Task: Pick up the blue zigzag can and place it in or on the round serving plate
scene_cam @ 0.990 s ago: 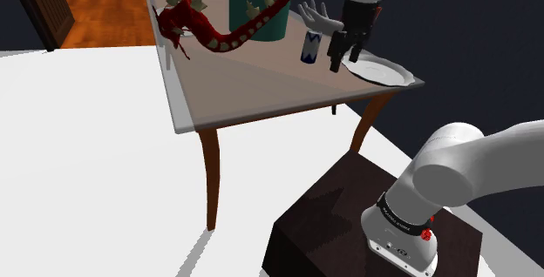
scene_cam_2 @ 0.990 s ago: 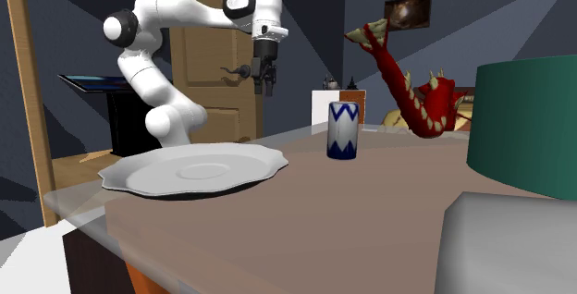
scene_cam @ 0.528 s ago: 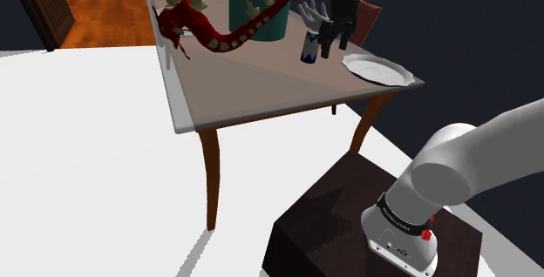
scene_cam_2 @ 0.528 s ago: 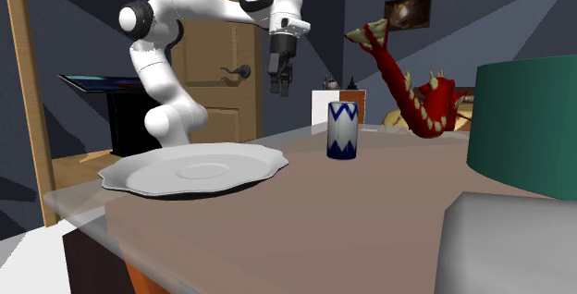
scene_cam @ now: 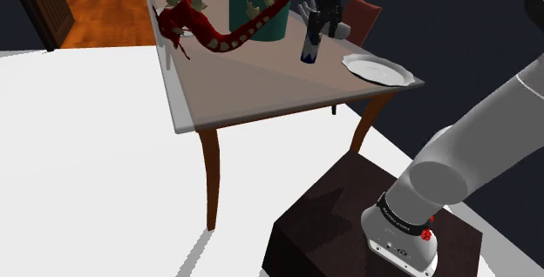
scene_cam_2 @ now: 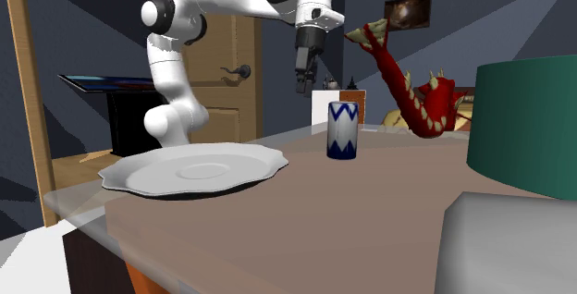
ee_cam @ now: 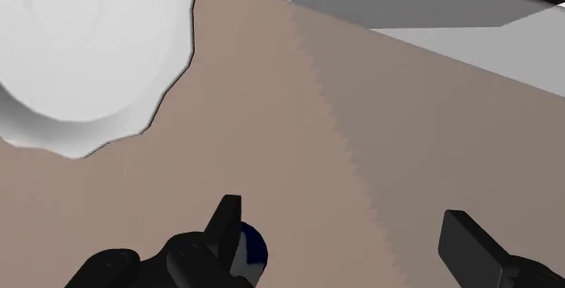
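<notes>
Blue-and-white zigzag can (scene_cam_2: pixel 343 129) stands upright on the brown surface (scene_cam_2: pixel 370 211) near the round white plate (scene_cam_2: pixel 190 174), while the black end effector (scene_cam_2: pixel 303 84) hovers above it, fingers (ee_cam: pixel 464 238) spread wide for a grasp.

Blue-and-white zigzag can (scene_cam_2: pixel 343 129) stands upright, apart from the white scalloped plate (scene_cam_2: pixel 190 172)

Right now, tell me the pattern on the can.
The can has a blue zigzag over white and a blue bottom band; second exterior view.
</notes>
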`<state>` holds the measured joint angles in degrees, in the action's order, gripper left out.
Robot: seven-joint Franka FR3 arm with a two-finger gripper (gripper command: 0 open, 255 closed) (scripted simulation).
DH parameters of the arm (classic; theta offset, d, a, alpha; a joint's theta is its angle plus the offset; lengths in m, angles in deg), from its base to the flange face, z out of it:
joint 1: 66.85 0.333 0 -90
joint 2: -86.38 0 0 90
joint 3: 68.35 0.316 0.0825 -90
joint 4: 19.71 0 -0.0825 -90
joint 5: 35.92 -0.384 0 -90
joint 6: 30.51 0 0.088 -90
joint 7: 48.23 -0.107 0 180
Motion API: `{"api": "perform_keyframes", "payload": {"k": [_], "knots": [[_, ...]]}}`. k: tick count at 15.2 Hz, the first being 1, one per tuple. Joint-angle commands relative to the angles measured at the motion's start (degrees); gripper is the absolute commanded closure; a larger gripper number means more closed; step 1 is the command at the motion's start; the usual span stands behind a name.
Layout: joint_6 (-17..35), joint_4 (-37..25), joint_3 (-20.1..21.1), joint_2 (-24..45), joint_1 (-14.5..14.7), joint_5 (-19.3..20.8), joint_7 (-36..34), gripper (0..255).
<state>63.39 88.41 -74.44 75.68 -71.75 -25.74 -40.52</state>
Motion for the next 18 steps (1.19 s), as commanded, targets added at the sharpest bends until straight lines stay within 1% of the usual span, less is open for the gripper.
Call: {"api": "perform_keyframes", "payload": {"k": [1, 5, 9, 10, 18], "knots": [[-0.8, -5.1, -0.8, 4.5, -0.5, 0.3, 1.7, 0], [-2.7, -16.3, -2.2, 13.9, -1.7, 0.3, 4.7, 0], [-6.1, -30.1, -3.2, 24.5, -3.3, -0.1, 8.0, 0], [-6.9, -32.7, -3.4, 26.4, -3.6, -0.3, 8.5, 0], [-0.4, -24.4, -3.6, 24.6, -4.0, 0.0, 8.0, 0]]}}
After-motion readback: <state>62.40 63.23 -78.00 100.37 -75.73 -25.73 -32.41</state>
